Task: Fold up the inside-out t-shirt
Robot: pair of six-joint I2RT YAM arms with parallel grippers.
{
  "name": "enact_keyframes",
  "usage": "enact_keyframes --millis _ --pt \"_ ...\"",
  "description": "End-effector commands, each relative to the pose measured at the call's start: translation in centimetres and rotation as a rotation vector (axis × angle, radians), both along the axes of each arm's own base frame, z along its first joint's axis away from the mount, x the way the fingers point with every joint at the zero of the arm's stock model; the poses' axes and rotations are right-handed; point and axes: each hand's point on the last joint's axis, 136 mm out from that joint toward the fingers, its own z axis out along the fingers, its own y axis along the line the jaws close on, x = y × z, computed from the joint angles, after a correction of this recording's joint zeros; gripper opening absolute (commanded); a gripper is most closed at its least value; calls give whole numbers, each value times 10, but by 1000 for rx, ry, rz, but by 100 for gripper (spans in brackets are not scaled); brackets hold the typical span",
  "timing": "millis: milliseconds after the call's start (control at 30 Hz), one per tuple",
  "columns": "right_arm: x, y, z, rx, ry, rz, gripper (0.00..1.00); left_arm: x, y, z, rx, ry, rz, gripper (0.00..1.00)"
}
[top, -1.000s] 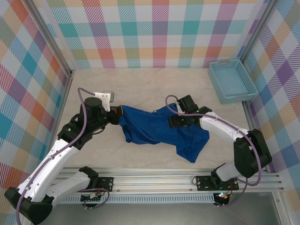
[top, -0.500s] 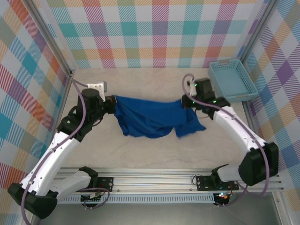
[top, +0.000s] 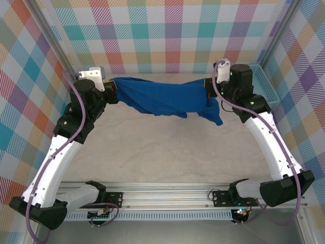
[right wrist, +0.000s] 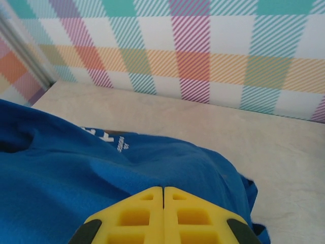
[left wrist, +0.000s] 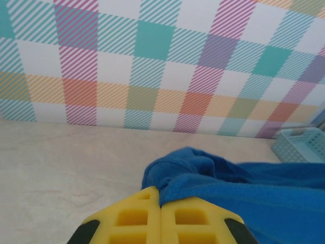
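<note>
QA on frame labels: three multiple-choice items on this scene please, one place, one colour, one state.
1. Where is the t-shirt?
A. Stretched between the left gripper and right gripper.
B. Bunched by the arm bases.
C. Draped over one arm.

2. What colour is the basket?
A. Red.
B. Light blue.
C. Black.

3. How do the right gripper's jaws stand?
A. Wide open.
B. Shut on the t-shirt.
C. Shut on nothing.

Answers:
1 A, the top view shows the cloth spanning from one gripper to the other.
2 B, its lattice wall is light blue.
3 B, the right wrist view shows the jaws together on blue cloth.
</note>
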Motion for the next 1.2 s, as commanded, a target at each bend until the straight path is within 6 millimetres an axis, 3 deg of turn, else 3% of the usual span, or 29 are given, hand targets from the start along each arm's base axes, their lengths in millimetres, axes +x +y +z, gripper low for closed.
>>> enact_keyframes --millis 0,133,300,433,500,600,700,767,967,1167 --pt "-3 2 -5 -35 37 37 7 8 13 18 18 -61 46 0" --pt "12 -19 -27 -72 129 -120 10 14 -1 21 -21 -68 -16 0" --pt "24 -19 -55 -101 193 -145 15 26 -18 12 -48 -37 -82 0" --pt "39 -14 -54 -108 164 -133 0 35 -25 13 -51 -35 -105 0" --pt "43 -5 -47 -75 143 -94 0 39 -30 16 -55 -37 -123 0" --pt "39 28 -54 23 170 45 3 41 -39 15 -78 -25 -165 0" --pt "32 59 -104 30 286 121 28 38 -44 2 -94 7 -195 0" --pt "26 83 -143 31 369 166 34 36 -44 -10 -101 22 -193 0" --pt "24 160 -216 -15 505 253 65 31 -42 -34 -103 72 -184 0" --pt "33 211 -275 -12 623 307 71 28 -37 -36 -96 75 -168 0"
